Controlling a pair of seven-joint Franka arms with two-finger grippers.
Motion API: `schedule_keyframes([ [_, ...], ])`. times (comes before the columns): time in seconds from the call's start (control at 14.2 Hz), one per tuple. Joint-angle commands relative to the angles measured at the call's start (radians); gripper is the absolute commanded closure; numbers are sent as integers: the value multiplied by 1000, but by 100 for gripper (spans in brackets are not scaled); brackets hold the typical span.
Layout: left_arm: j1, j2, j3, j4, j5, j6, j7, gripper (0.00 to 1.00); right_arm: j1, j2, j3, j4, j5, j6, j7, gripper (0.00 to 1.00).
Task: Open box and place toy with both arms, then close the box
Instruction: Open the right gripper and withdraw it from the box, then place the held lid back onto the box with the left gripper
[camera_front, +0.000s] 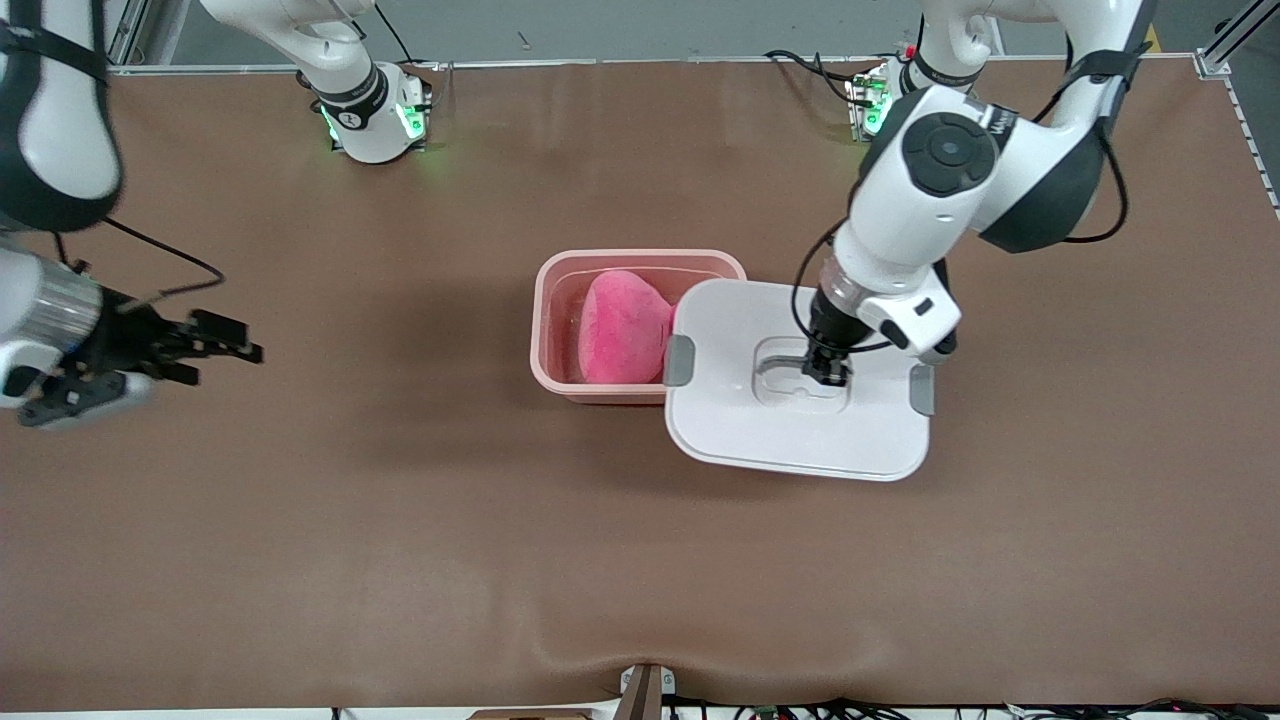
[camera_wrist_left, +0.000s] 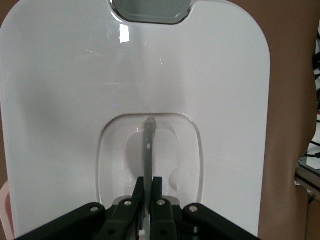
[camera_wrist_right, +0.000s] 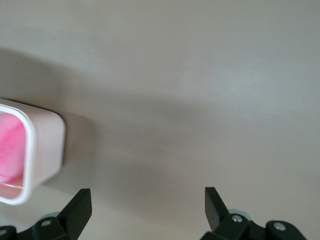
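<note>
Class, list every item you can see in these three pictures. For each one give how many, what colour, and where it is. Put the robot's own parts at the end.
box: one, translucent pink, open, mid-table.
toy: one, hot-pink plush, inside the box.
lid: one, white, partly over the box's end toward the left arm's end of the table, held by its handle.
side clips: two, grey, one on each short edge of the lid.
handle: one, clear-grey, in the lid's recess.
table: one, brown surface, under everything.
left gripper: one, black, fingers shut on the handle.
right gripper: one, black, fingers open, moving over the table toward the right arm's end.
</note>
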Motion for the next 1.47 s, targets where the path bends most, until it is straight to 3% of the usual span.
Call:
schedule_keyframes([
  [0.0,-42,8,-22,-6,-11,5,-63,100,-10,-114,22,-41,-138,-43,13,0],
  [0.21,-109,25,-21,-9,6,8,-158,100,-13,-183,19,-39,-152,-144,114,0],
  [0.63,-223,76,-21,-10,109,9,-406,100,1,-220,31,-33,-186,-222,227,0],
  [0.98,-304,112,-22,-14,184,12,-511,100,-7,-260,35,-59,-199,-201,234,0],
  [1.19,-317,120,-22,-10,189,40,-560,100,-11,-341,33,-156,-221,-137,229,0],
  [1.4,-317,120,-22,-12,192,81,-583,100,-10,-342,33,-123,-252,-190,247,0],
])
